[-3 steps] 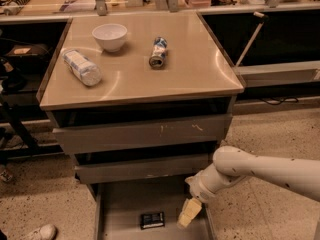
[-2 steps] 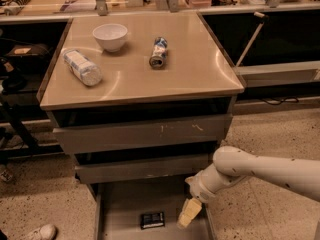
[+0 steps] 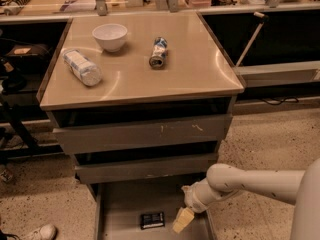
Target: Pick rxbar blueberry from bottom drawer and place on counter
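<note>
Honestly nothing but the arm has really moved since a second ago: the bar and everything on top sit right where they were.

Counting it up: three drawers in the cabinet. The top drawer [image 3: 142, 132] and middle drawer [image 3: 145, 166] are each pulled out a little, and the bottom drawer [image 3: 120, 204] is pulled out the furthest, with its flat floor showing. There's exactly one rxbar blueberry [image 3: 152, 220], lying flat on that floor near the front, a bit right of the middle. It's a dark wrapper with some pale lettering, but I can't read any of it.

One arm [image 3: 250, 181] reaches in from the right, and its gripper [image 3: 182, 220] hangs over the right side of the bottom drawer, just beside the bar and to its right, not on it as far as I can see. Can't tell if the gripper is clenched or released; it just shows as a yellowish tip pointing down.

On the counter [image 3: 195, 74] there are three things: one white bowl [image 3: 110, 36] upright at the back, one blue-white can [image 3: 159, 52] on its side near the middle, and one clear bottle [image 3: 82, 67] on its side at the left. The labels on the can and the bottle aren't legible.
</note>
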Available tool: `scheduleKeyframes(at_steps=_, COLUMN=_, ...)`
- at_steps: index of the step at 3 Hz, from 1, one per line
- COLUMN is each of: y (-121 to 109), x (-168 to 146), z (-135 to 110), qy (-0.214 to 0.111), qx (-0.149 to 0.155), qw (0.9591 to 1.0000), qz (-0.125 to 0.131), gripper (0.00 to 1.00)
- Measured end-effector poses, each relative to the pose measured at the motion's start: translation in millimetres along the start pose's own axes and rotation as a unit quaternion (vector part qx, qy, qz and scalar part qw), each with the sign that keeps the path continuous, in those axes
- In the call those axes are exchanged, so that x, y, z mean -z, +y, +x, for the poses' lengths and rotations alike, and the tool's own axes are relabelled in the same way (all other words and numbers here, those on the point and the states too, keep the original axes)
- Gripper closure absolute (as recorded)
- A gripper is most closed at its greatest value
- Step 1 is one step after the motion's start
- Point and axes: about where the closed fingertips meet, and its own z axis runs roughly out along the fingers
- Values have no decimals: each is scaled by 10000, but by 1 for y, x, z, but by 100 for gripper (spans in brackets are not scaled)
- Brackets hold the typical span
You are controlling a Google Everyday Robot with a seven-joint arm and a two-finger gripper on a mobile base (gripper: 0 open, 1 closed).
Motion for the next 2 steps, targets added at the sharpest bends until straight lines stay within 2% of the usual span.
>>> scheduleKeyframes(at_steps=1, y=-15, x=-36, z=20, qy=-99, qx=-106, qw=9999, qz=-92, gripper=0)
scheduleKeyframes(at_steps=2, y=-13, x=-43, z=23, qy=-113, qx=-150, qw=9997, qz=-145, gripper=0)
